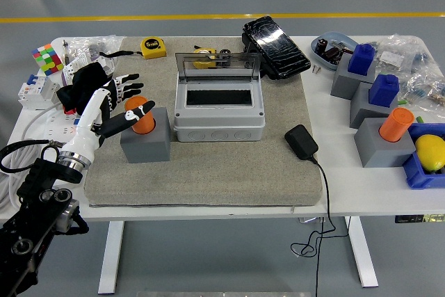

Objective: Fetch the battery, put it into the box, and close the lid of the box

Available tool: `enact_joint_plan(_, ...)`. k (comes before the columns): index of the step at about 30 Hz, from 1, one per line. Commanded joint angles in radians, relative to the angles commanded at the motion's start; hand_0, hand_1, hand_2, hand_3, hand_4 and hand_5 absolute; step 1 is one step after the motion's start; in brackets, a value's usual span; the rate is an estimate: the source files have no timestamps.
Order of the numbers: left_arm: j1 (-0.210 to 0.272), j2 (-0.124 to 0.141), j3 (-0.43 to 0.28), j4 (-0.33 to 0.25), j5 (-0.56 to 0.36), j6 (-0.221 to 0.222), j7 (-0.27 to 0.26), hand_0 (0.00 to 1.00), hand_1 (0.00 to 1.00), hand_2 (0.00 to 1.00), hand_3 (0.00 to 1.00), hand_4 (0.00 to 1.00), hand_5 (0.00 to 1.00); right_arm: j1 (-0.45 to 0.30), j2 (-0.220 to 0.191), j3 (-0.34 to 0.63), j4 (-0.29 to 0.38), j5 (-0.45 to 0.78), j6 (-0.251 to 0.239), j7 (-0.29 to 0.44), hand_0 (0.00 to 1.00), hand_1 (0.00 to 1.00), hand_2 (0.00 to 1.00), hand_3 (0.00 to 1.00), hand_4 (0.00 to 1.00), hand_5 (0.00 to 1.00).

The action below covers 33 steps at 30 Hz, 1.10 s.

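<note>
An orange cylindrical battery stands upright in a grey block holder on the left of the grey mat. My left hand reaches in from the lower left and hovers just left of the battery. Its fingers are spread and its thumb tip rests at the battery's top, without a closed grasp. The grey box sits mid-mat to the right of the holder. Its clear lid stands open at the back and the inside looks dark. My right hand is out of view.
A black adapter with a cable lies right of the box. A black pack and yellow tape measure lie behind. Grey blocks with blue and orange pieces and a lemon fill the right side. A colour cube sits far left.
</note>
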Motion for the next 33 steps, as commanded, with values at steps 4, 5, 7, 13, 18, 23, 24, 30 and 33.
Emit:
enact_joint_plan(4,-0.004,-0.001,0.014,0.009,0.0,0.005,-0.006,0.825,0.81,0.821,0.826,0.998,0.383,-0.001,0.0,-0.002,0.0,0.001,0.0,0.0,0.545,0.604,0.597,0.55,0.93,0.491)
enact_joint_plan(5,-0.006,-0.002,0.019,0.011,0.003,0.006,-0.007,0.825,0.81,0.821,0.826,0.998,0.383,-0.001,0.0,-0.003,0.0,0.002,0.001,0.0,0.545,0.604,0.597,0.55,0.93,0.491)
enact_joint_plan(7,-0.01,-0.004,0.029,0.016,0.013,0.013,-0.008,0.816,0.804,0.816,0.804,0.998,0.224,-0.001,0.0,-0.004,0.0,0.002,0.001,0.0,0.545,0.604,0.598,0.55,0.931,0.491)
enact_joint_plan(13,-0.019,-0.013,0.043,0.033,0.031,0.034,-0.017,0.785,0.771,0.774,0.767,0.998,0.116,-0.001,0.0,-0.004,0.0,0.001,0.001,0.0,0.545,0.604,0.598,0.55,0.93,0.49)
enact_joint_plan(18,-0.027,-0.015,0.053,0.047,0.028,0.05,-0.031,0.785,0.771,0.774,0.767,0.998,0.116,0.0,0.0,-0.005,0.0,0.003,0.002,0.0,0.545,0.604,0.598,0.55,0.93,0.49)
enact_joint_plan(23,-0.035,-0.02,0.062,0.065,0.005,0.063,-0.054,0.731,0.709,0.693,0.695,0.998,0.002,-0.001,0.0,-0.006,0.0,0.004,0.002,0.0,0.547,0.604,0.598,0.55,0.93,0.49)
enact_joint_plan(24,-0.036,-0.022,0.064,0.068,-0.004,0.066,-0.061,0.731,0.709,0.693,0.695,0.998,0.002,-0.001,0.0,-0.006,0.0,0.004,0.002,0.0,0.547,0.604,0.598,0.55,0.93,0.49)
enact_joint_plan(30,-0.051,-0.039,0.08,0.102,-0.077,0.076,-0.097,0.621,0.593,0.536,0.52,0.998,0.002,0.001,0.0,-0.005,0.001,0.002,0.002,0.0,0.546,0.604,0.598,0.55,0.93,0.491)
enact_joint_plan(33,-0.057,-0.048,0.086,0.119,-0.121,0.08,-0.119,0.554,0.488,0.448,0.467,0.994,0.002,0.0,0.0,-0.004,0.002,0.0,0.001,0.001,0.546,0.605,0.599,0.55,0.93,0.49)
